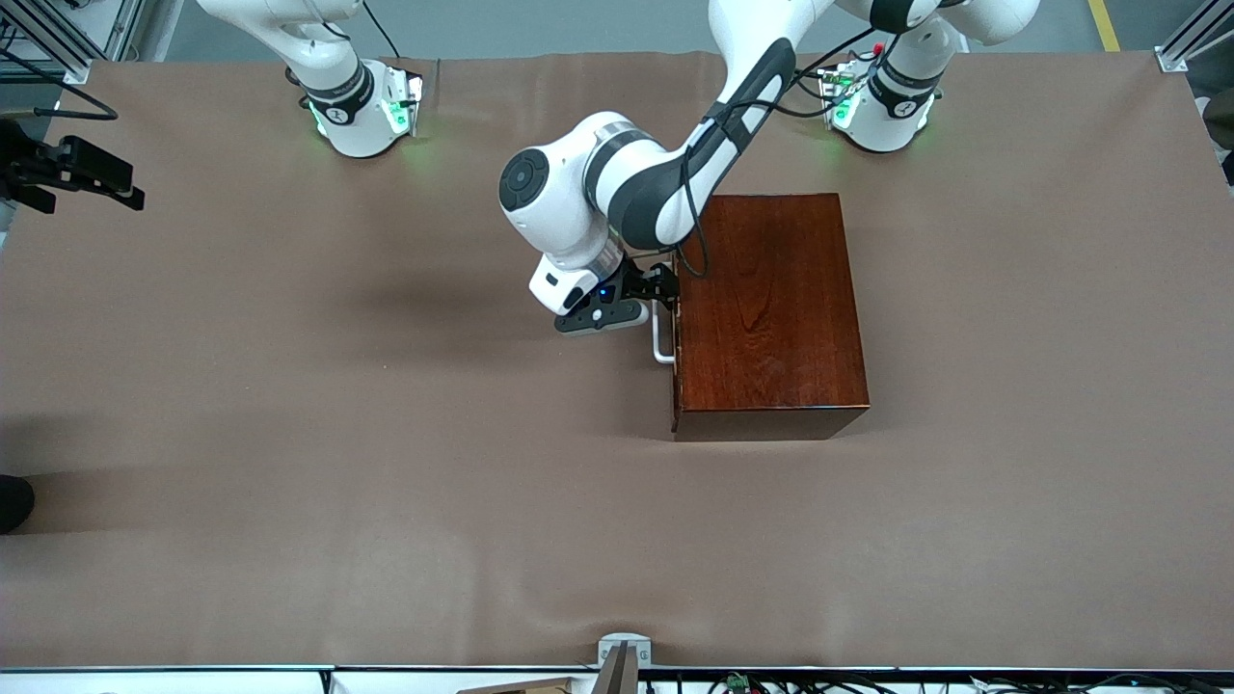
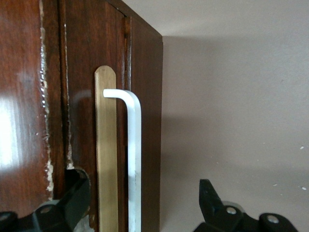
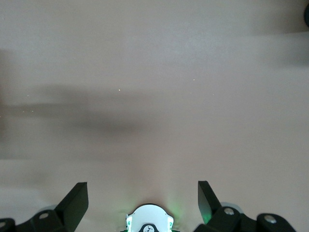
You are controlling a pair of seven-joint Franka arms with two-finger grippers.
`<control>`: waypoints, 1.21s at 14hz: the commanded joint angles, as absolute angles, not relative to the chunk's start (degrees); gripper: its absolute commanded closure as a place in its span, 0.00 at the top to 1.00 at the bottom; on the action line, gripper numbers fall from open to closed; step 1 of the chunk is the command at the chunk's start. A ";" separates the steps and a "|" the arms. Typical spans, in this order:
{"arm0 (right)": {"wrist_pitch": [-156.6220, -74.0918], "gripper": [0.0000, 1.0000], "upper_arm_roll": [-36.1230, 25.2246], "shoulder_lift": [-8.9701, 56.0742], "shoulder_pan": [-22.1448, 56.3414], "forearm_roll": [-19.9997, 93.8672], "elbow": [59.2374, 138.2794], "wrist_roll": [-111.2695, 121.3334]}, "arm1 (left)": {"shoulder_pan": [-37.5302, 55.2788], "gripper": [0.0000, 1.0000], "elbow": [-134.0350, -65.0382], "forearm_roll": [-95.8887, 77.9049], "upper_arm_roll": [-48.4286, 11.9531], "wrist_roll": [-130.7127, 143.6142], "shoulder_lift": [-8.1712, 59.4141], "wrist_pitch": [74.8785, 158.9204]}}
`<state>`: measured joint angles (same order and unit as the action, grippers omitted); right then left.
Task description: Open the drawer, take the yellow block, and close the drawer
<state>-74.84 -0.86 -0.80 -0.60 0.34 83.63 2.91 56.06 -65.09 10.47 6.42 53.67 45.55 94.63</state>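
Both pincers wide: left pincer (image 2: 140, 203) astride handle (image 2: 134, 159); drawer (image 2: 87, 96) shut.

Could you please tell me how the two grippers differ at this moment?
The left gripper is at the drawer front, its open fingers either side of the white handle; the right gripper waits over bare table, straddling nothing. Both are open, with black fingers.

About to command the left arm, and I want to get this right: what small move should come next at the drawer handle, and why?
Probably close the left gripper on the white loop handle. Its open fingers straddle the handle, and the drawer sits shut in the wooden box. The right gripper waits open over bare table.
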 commanded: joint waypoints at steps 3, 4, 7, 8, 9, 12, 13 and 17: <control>-74.09 1.00 -0.44 -0.62 -1.49 0.70 83.14 3.43 | 56.34 1.00 -63.02 11.60 6.59 57.12 48.25 94.92; -73.92 1.00 -0.44 -0.62 -1.67 0.79 83.14 3.43 | 56.34 1.00 -62.93 11.51 6.59 58.09 49.04 95.36; -73.92 1.00 -0.44 -0.62 -1.58 0.70 83.14 3.43 | 56.43 1.00 -62.84 11.51 6.59 59.15 49.83 96.85; -73.92 1.00 -0.44 -0.53 -1.67 0.79 83.14 3.43 | 56.43 1.00 -62.84 11.43 6.50 59.32 49.83 97.38; -73.92 1.00 -0.44 -0.53 -1.58 0.70 83.14 3.51 | 56.43 1.00 -62.84 11.34 6.50 59.94 49.92 98.25; -73.92 1.00 -0.35 -0.53 -1.58 0.79 83.14 3.43 | 56.43 1.00 -62.84 11.16 6.33 62.31 50.27 100.54; -73.92 1.00 -0.44 -0.61 -1.58 0.70 83.14 3.43 | 56.43 1.00 -62.84 11.08 6.15 62.40 50.27 101.16; -73.92 1.00 -0.35 -0.61 -1.58 0.79 83.06 3.51 | 56.51 1.00 -62.84 10.99 5.19 66.79 51.33 105.54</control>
<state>-74.51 -0.88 -0.77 -0.62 0.34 83.63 2.91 56.26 -64.93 10.47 6.19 63.70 49.05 101.68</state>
